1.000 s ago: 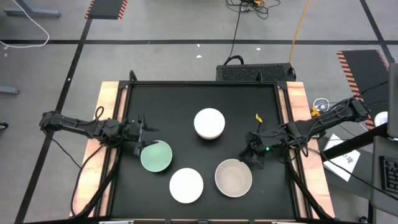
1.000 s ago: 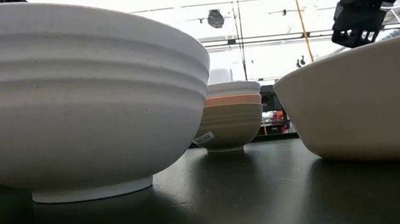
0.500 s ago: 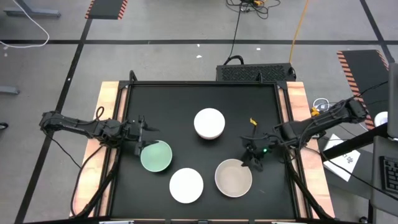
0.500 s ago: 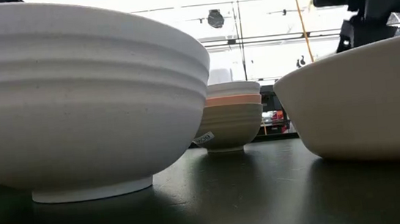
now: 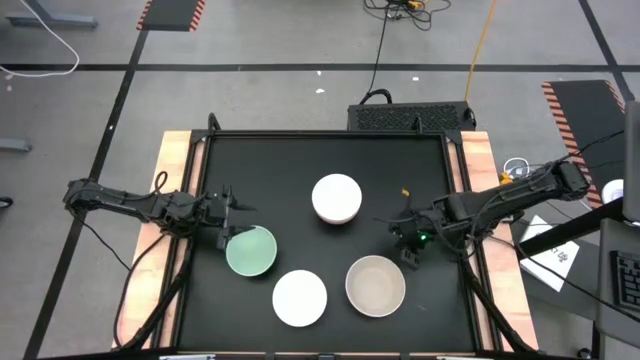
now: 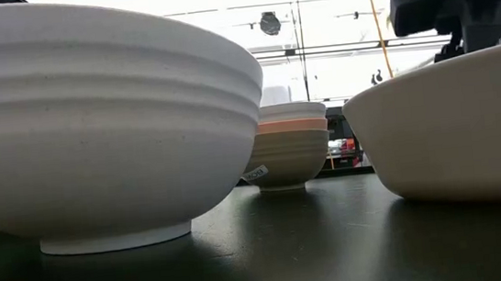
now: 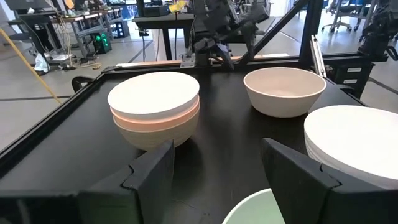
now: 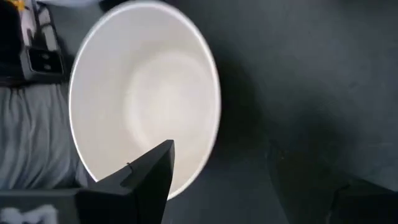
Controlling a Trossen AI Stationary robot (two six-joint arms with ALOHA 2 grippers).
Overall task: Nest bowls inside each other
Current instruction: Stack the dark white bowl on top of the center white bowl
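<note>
**Beige bowl approached on the black bench**

Beige, round, a bit bigger than the rest, the bowl [image 5: 375, 285] sits alone on the bench [image 5: 290, 160]. The right gripper [image 5: 409, 246] has its jaws open wide and is moving in toward the beige bowl's rim, so nothing is held. The left gripper [image 5: 226, 223], jaws open, hovers at the mint green bowl [image 5: 250, 251]. The three-bowl stack [image 5: 336, 198] and the white ribbed bowl [image 5: 299, 297] stand apart, with room between.

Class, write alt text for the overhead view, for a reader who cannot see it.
Four bowl groups sit on a black table: a white-topped stack, a mint green bowl, a white bowl and a beige bowl. The open left gripper is at the mint bowl's rim; the open right gripper hovers beside the beige bowl.
</note>
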